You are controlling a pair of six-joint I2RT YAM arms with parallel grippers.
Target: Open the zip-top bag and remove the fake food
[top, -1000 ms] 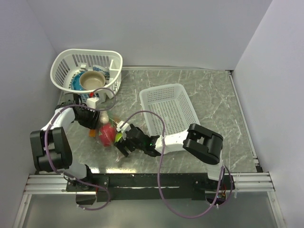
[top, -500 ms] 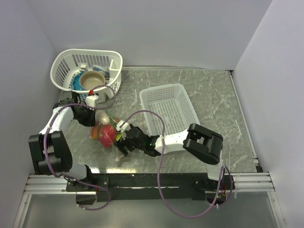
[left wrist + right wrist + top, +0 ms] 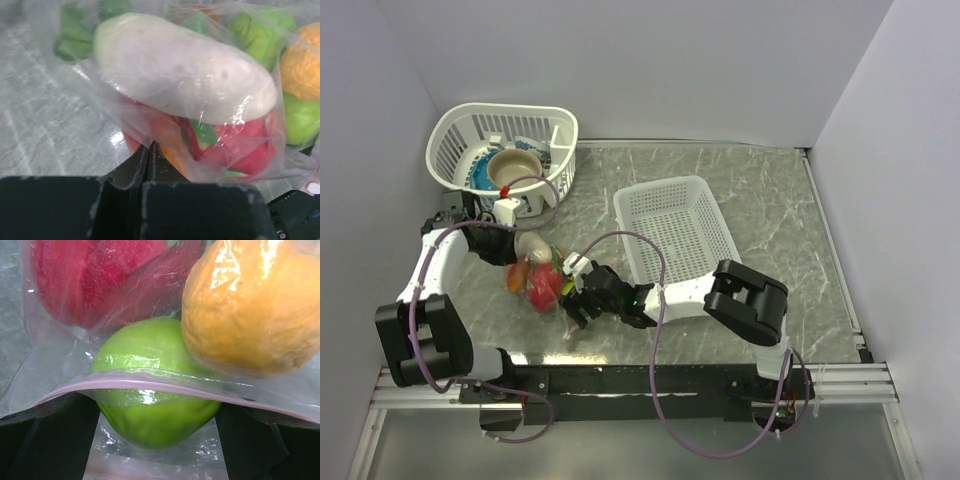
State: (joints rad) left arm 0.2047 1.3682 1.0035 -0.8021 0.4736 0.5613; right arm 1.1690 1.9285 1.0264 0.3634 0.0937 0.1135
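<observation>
The clear zip-top bag [image 3: 534,280] lies between my two grippers, stuffed with fake food. My left gripper [image 3: 150,146] is shut on a pinch of the bag's film at its far end, just under a long white piece [image 3: 185,80] with red [image 3: 245,145] and orange pieces behind it. My right gripper [image 3: 157,412] stands wide at the bag's mouth, its fingers [image 3: 55,440] against both sides of a lime-green fruit [image 3: 155,415]. The pink zip strip [image 3: 150,385] runs across that fruit. A red piece [image 3: 95,275] and an orange ball [image 3: 250,305] sit deeper inside.
A round white basket [image 3: 450,130] holding a tan bowl [image 3: 513,168] on a blue plate stands at the back left, close behind my left gripper [image 3: 510,247]. A rectangular white basket [image 3: 675,235] sits right of the bag, over my right arm. Walls close in on the left and back.
My left gripper has shut on the bag's film and drawn it slightly up. My right jaws have narrowed a little around the green fruit.
</observation>
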